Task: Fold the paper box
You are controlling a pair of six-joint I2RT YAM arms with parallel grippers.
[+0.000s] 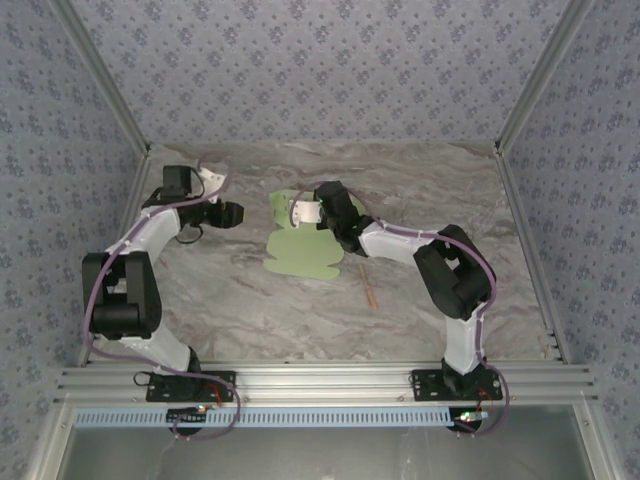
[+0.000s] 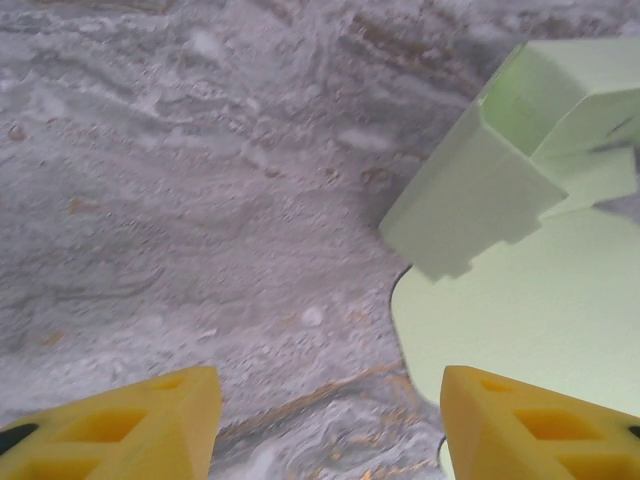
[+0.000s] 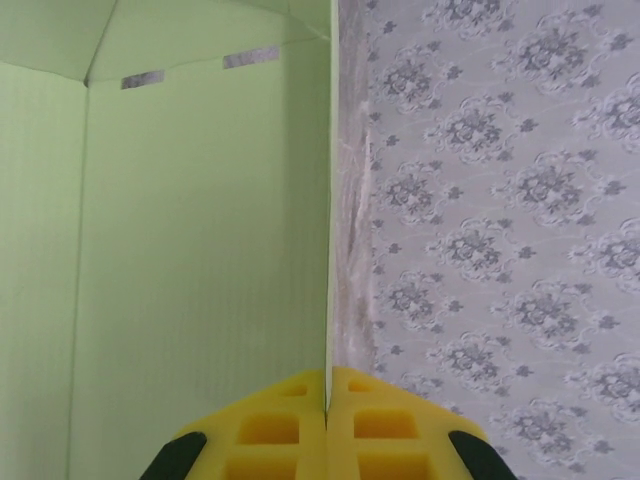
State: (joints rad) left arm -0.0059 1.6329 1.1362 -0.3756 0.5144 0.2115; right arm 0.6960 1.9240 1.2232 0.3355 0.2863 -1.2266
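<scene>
Your right gripper (image 3: 327, 400) pinched the box (image 1: 300, 250) wall.
Your left gripper (image 2: 325, 420) hung near the table's (image 1: 250, 310) left edge, jaws apart, holding nothing.

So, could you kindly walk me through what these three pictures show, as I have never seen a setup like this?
Two robot arms are bolted at the near edge of a marbled table, each ending in a two-finger gripper. The overhead picture comes from a fixed camera above and behind them. The other two come from small cameras on the wrists, so the yellow blocks at the bottom are the fingers themselves. On the table lies the paper box, a pale green card sheet partly folded up, with a thin wooden stick beside it. The right gripper is shut on an upright flap of the card. The left gripper is open, holding nothing, beside the sheet.
</scene>
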